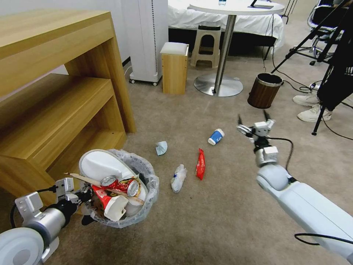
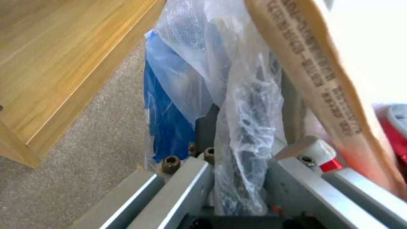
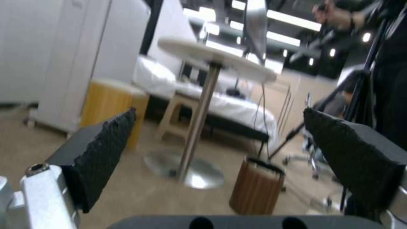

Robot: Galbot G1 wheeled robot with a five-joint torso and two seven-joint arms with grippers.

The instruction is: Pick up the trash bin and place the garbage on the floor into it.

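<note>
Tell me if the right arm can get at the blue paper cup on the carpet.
Probably yes. The right pincer hangs open in the air just beside the blue paper cup, and only bare carpet lies between them.

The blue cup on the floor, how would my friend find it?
Start at the round white table and follow its metal pole down to the carpet. Coming nearer, the blue paper cup lies tipped over, left of the right gripper. It's the only blue-and-white cylinder; the red wrapper beside it is flat.
</note>
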